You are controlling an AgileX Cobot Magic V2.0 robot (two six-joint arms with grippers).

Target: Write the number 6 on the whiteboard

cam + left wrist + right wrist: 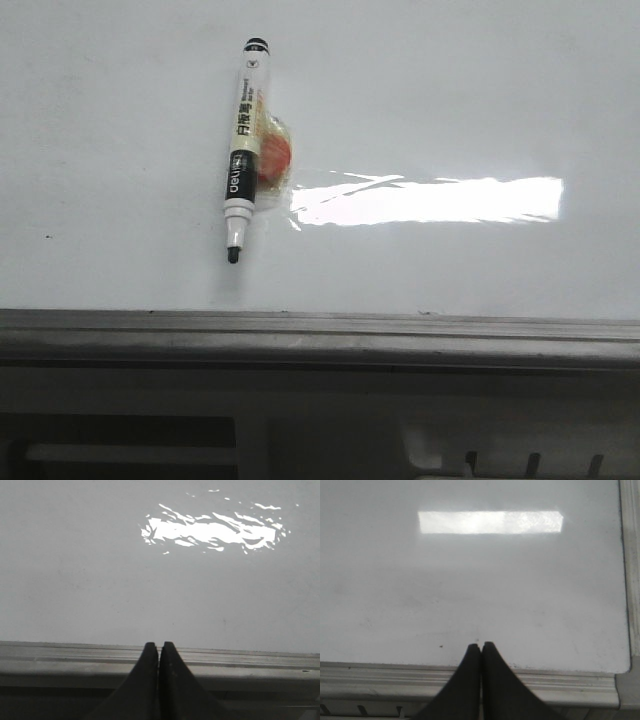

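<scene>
Whiteboard is blank, no 6 yet. Uncapped deli marker lies left of centre; light, slick, rigid, so grab mid-barrel. Left gripper and right gripper both pinched together, empty.

L gripper: both dark fingers pressed together, no gap, nothing between; tips over the whiteboard's grey edge strip, near side. R gripper: same, fingers closed tip to tip, empty, tips just past that strip over the board. Neither arm shows in front view.
</scene>
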